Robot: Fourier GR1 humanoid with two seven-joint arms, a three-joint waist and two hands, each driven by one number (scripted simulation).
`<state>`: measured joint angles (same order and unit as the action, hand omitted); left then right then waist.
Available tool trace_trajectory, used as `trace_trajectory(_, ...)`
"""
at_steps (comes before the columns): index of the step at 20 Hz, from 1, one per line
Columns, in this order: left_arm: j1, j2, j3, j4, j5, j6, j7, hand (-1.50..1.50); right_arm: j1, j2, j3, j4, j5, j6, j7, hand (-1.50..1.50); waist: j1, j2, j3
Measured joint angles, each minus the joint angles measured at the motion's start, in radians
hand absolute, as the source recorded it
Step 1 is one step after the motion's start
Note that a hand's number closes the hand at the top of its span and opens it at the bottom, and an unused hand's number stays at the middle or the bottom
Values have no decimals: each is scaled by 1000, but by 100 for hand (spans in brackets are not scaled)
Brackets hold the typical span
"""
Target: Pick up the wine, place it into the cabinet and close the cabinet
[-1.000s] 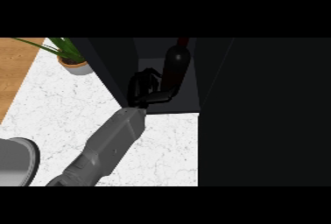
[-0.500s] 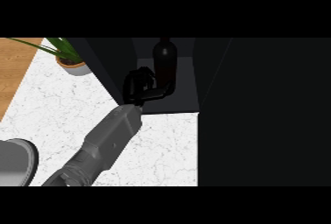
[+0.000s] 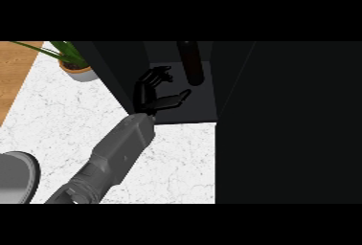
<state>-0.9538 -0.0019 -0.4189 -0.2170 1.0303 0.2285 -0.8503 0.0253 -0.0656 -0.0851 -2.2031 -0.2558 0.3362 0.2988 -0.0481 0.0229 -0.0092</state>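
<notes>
The dark wine bottle [image 3: 191, 62] stands inside the open black cabinet [image 3: 185, 112], on its shelf towards the back. My left hand [image 3: 152, 93] is at the cabinet's mouth, just left of and below the bottle. It is open, fingers spread and thumb pointing right, and a gap shows between it and the bottle. Its grey forearm [image 3: 113, 153] runs down to the lower left across the white marble counter [image 3: 63, 119]. My right hand does not show.
A wide dark panel [image 3: 290, 124], seemingly the cabinet's door, fills the right side of the view. A potted plant [image 3: 76, 67] stands at the counter's far left by the cabinet's wall. A grey round vessel [image 3: 14, 177] sits at the lower left edge.
The bottle has gone from leaning to standing more upright and deeper on the shelf. My left hand has drawn slightly away from it, fingers spread.
</notes>
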Motion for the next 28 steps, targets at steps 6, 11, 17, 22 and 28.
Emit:
trace_trajectory(6,24,0,-18,-54,-24,-21,-22,-150,25,-2,-8,-6,-1,8,-12,-150,14,-2,-3)
trace_trajectory(11,61,1,-39,-130,-42,19,-17,-150,43,-5,-2,-44,6,2,10,-150,29,-9,-2)
trace_trajectory(17,165,17,-94,-324,-89,67,31,-150,52,10,13,-70,14,-17,28,-150,58,-25,4)
trace_trajectory(22,300,93,-177,-611,-138,139,128,-150,60,5,3,-80,10,-19,36,-150,76,-34,8)
trace_trajectory(28,478,232,-265,-1025,-194,244,244,-150,57,13,18,-100,15,-31,51,-150,79,-35,10)
